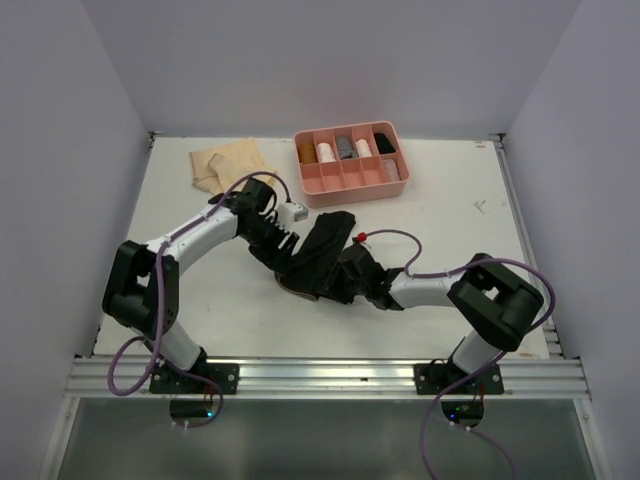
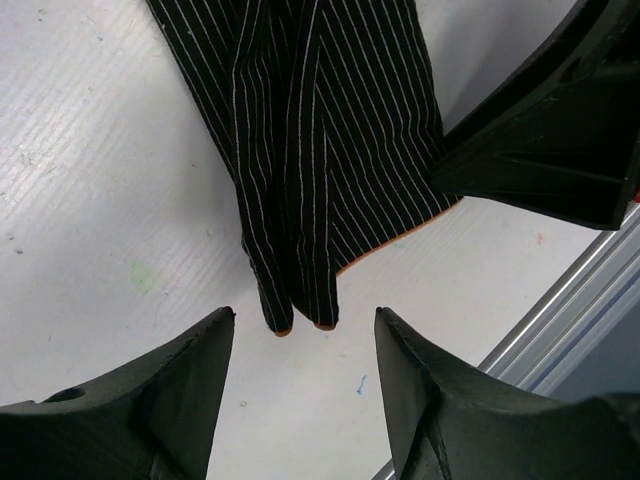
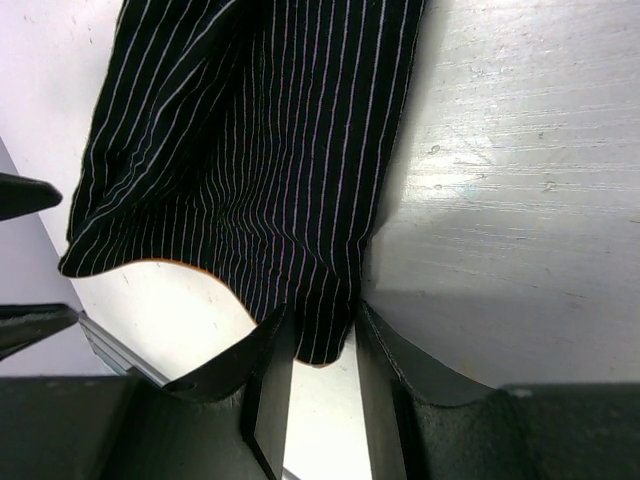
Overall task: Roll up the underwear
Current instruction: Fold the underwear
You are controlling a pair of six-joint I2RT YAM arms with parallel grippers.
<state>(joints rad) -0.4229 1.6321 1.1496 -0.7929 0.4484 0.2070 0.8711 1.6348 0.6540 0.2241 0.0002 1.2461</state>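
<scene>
Seen from above, my black tools blur into the black underwear (image 1: 322, 250) at the middle of the desk (image 1: 450, 215), so their tips are hard to pick out. My right tool (image 3: 318, 325) is part open around a corner of the striped cloth. My left tool (image 2: 305, 318) stands apart, and the cloth's folded tip just ahead touches neither finger. A tan garment (image 1: 225, 165) lies flat at far left, near the pink tray (image 1: 345, 190) of small rolls.

Worktop (image 1: 455, 235): underwear (image 1: 318, 255) at centre, between left gripper (image 2: 305, 320) and right gripper (image 3: 320, 320), one end in the latter; tray (image 1: 345, 194) behind it, holding rolls (image 1: 335, 150); second garment (image 1: 225, 165) far left.
</scene>
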